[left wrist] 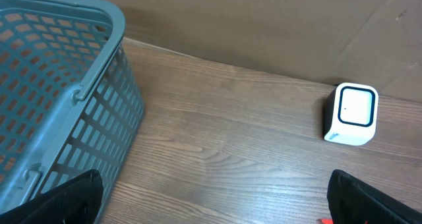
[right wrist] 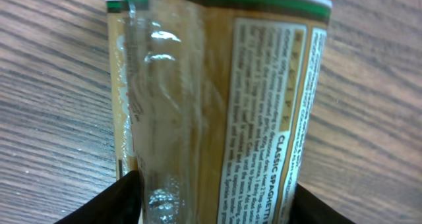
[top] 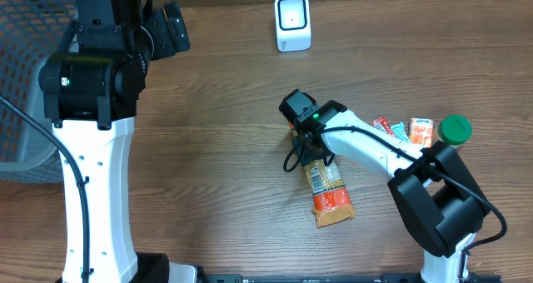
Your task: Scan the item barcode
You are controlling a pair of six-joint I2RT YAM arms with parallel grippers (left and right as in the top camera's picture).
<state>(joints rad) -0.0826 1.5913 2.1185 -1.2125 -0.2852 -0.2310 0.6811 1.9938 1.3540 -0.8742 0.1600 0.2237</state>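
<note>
Lying near the spaghetti packet (top: 329, 191): snack packets (top: 404, 131), green lid (top: 455, 130); scanner (top: 292, 22) apart.

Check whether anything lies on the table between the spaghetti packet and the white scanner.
Nothing visible does: only bare wooden table separates the spaghetti packet from the white scanner.

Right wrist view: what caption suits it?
Black gripper fingers flank a clear-windowed spaghetti packet lying on the brown wooden table.
</note>
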